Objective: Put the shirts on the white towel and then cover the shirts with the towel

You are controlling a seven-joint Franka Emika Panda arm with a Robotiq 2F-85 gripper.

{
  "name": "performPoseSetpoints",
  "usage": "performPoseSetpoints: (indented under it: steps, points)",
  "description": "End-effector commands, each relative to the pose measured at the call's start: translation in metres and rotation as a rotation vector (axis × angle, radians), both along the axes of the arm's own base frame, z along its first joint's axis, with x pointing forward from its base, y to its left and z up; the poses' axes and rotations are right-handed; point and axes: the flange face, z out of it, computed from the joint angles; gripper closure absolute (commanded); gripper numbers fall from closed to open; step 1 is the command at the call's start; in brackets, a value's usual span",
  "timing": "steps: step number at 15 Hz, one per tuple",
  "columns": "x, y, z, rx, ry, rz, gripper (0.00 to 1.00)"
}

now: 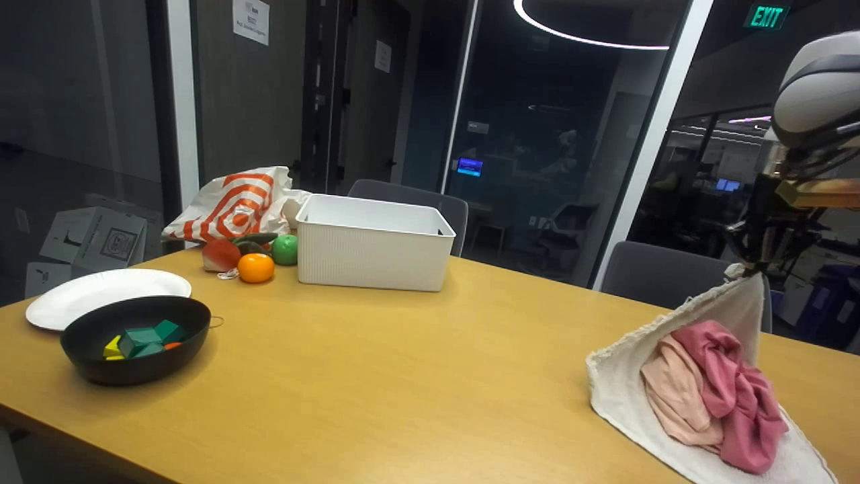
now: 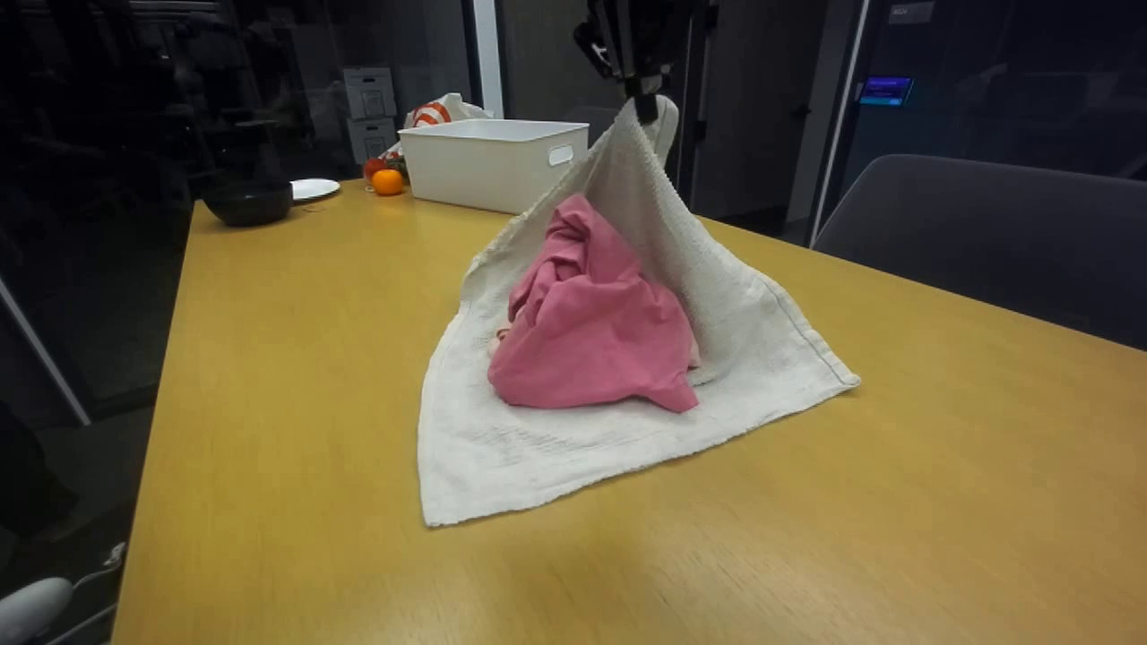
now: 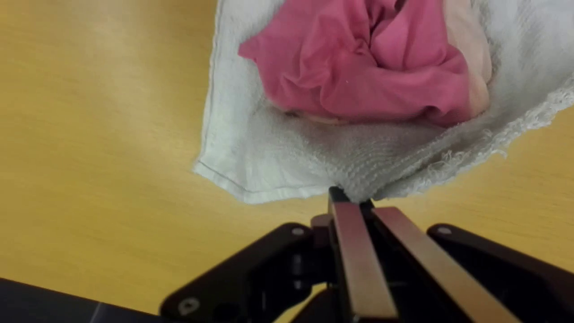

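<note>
My gripper (image 3: 356,199) is shut on a corner of the white towel (image 2: 529,457), and that corner is raised into a peak well above the table. In both exterior views the rest of the towel spreads out on the tabletop. Bunched on the towel lie the bright pink shirt (image 2: 591,331) and the pale peach shirt (image 1: 678,396). Pink covers much of the peach one, which shows mainly as an edge in the wrist view (image 3: 480,85). The lifted part of the towel slopes up beside the shirts, on the gripper's side, and their tops are uncovered.
Farther along the table (image 1: 457,376) stand a white box (image 1: 373,249), an orange fruit (image 1: 256,268), a green fruit (image 1: 285,250) and a red-and-white bag (image 1: 235,205). A black bowl (image 1: 134,366) with colored blocks sits by a white plate (image 1: 101,292). A grey chair (image 2: 995,242) backs onto the table.
</note>
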Motion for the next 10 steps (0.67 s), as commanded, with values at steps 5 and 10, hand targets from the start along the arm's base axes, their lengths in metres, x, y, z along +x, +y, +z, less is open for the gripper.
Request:
performPoseSetpoints:
  steps: [5,10]
  points:
    - [-0.070,-0.006,-0.026,-0.060,0.392,-0.024,0.95]
    - [-0.074,-0.004,-0.085,0.042,0.531,0.032,0.95]
